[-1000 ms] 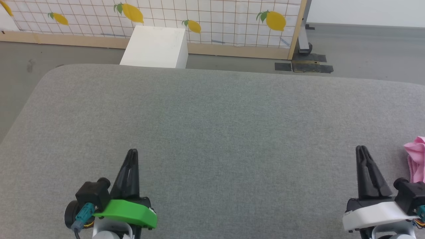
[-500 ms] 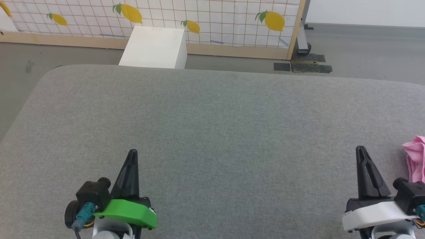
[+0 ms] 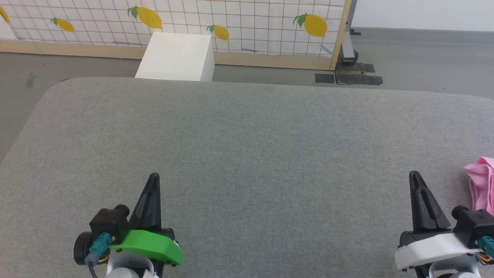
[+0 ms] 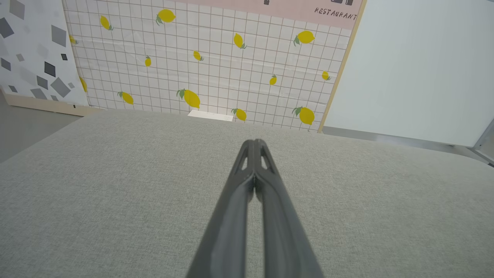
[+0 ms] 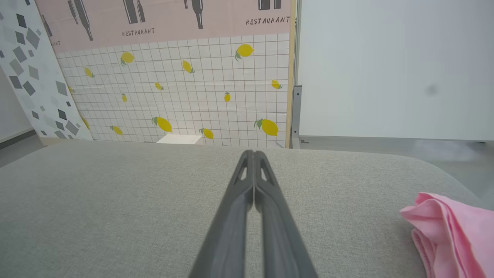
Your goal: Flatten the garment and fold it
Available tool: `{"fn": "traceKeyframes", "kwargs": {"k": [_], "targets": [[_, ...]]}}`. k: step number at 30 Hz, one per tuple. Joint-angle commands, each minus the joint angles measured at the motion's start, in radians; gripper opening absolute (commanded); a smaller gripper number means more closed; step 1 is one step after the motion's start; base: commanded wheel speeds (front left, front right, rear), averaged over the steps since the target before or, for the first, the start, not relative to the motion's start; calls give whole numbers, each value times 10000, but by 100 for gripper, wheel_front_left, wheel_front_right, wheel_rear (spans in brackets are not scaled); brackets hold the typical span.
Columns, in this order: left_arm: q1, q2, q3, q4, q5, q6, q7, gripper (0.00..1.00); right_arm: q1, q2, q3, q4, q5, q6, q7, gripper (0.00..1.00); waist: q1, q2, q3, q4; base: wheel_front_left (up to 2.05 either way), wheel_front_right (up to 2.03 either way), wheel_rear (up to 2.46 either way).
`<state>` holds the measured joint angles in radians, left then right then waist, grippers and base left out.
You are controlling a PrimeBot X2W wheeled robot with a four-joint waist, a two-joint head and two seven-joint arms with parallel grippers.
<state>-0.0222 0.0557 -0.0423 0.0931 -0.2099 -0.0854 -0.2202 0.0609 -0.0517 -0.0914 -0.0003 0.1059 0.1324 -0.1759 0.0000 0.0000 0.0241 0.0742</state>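
Down at the near edge of the grey fabric-covered table (image 3: 247,135), the left gripper (image 3: 153,177) sits toward the near left corner. It has a green shell (image 3: 150,247) on its wrist, and its two dark fingers are pressed together into a single point with nothing between them. Over at the near right there's the right gripper (image 3: 414,173), with a white shell (image 3: 428,249), and its jaws are likewise closed tight on nothing. The right wrist view shows those fingers meeting tip to tip above bare cloth. Now the garment (image 3: 481,181): a light pink bundle, bunched up in soft folds, lying at the right edge of the table. It's just beside the right gripper on its outer side, clear of the fingers and not touching them. The head view cuts part of it off, so its full spread can't be told. Moving outward, the tabletop runs wide and flat to its rounded far corners. Beyond the far edge, toward the left, a white box (image 3: 175,56) stands on the grey floor (image 3: 424,58). Behind that is a gridded panel with a lemon pattern (image 3: 247,23) in a wooden frame (image 3: 339,34). Dark patches (image 3: 349,78) lie on the floor by the frame's foot, and a pale wall (image 5: 386,69) closes off the far right.
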Motion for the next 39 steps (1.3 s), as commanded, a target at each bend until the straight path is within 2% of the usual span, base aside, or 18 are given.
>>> {"fn": "traceKeyframes", "kwargs": {"k": [1, 39], "targets": [[37, -9, 43, -40, 138, 65, 60, 0, -98, 2, 50, 0, -84, -3, 34, 0, 0, 0, -4, -10, 0, 0, 0], [103, -26, 180, -361, 844, 349, 832, 0, -282, 7, 361, 1, -435, -8, 655, 0, 0, 0, -89, -274, 0, 0, 0]]}}
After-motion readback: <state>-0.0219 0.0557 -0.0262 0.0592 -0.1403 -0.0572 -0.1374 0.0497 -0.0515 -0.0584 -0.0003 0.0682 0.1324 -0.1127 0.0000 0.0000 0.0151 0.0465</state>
